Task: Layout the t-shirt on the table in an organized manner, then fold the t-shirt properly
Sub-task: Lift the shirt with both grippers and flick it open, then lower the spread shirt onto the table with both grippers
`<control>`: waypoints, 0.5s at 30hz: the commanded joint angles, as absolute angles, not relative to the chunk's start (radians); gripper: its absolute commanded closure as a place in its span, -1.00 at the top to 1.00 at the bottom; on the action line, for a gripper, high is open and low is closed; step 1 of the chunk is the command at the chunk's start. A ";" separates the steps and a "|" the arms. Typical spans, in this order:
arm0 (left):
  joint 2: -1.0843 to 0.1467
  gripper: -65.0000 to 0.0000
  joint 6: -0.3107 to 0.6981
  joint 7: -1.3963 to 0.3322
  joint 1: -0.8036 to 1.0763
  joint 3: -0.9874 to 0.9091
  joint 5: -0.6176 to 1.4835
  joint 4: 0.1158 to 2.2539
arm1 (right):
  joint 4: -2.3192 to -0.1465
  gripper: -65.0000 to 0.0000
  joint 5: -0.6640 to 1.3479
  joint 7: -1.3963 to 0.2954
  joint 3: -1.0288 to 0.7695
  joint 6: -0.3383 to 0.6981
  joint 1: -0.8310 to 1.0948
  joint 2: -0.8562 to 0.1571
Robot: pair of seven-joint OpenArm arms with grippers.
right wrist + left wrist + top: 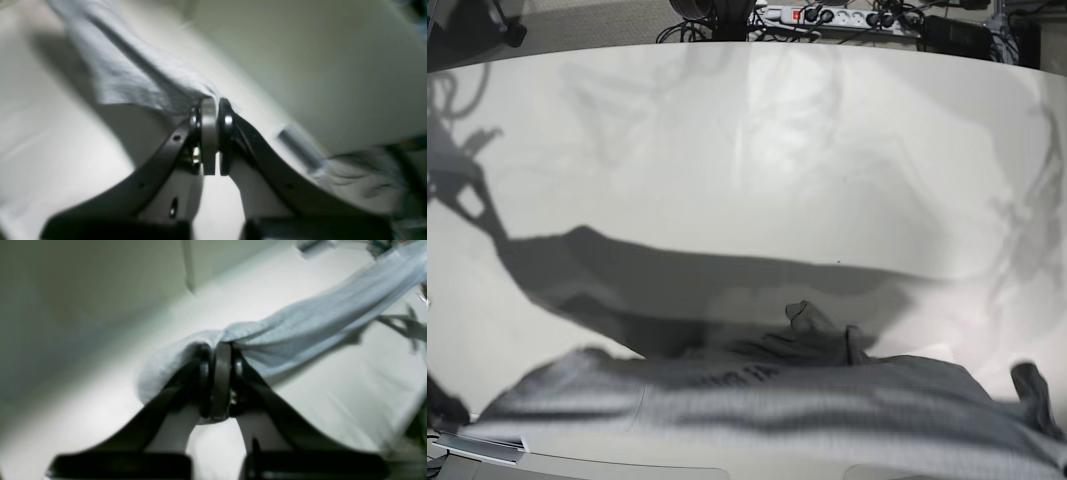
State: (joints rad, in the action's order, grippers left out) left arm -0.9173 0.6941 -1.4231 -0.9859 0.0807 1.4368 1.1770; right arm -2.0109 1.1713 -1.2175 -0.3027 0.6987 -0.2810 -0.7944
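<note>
soft cloth on a glossy top
t-shirt (757, 405) — matt heather-grey knit; table (747, 160) — smooth, shiny off-white.

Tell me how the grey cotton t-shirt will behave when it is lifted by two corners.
The heather-grey cotton t-shirt is probably floppy: it sags between both grips. It seems light, since thin fingers hold it. It will likely drape and wrinkle on the glossy off-white table.

The right gripper (213, 133) has its jaws clamped on the grey t-shirt's (133, 76) edge, above the white tabletop (40, 133).
</note>
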 commanded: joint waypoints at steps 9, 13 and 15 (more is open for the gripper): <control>-0.905 -1.00 0.698 -1.396 -0.615 0.071 1.484 1.184 | -2.019 -1.00 1.426 -1.396 -0.314 0.698 -0.059 -0.809; -0.896 -1.00 0.698 -1.396 -0.474 0.071 1.484 1.184 | -2.018 -1.00 1.425 -1.396 -0.314 0.698 0.055 -0.808; -0.891 -1.00 0.698 -1.396 -0.425 0.071 1.484 1.183 | -2.018 -1.00 1.412 -1.396 -0.314 0.698 0.097 -0.797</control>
State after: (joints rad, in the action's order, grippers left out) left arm -0.8642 0.6949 -1.4109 -0.3988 0.0841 1.4593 1.1717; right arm -2.0083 1.3964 -1.4162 -0.3027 0.6968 0.1127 -0.7765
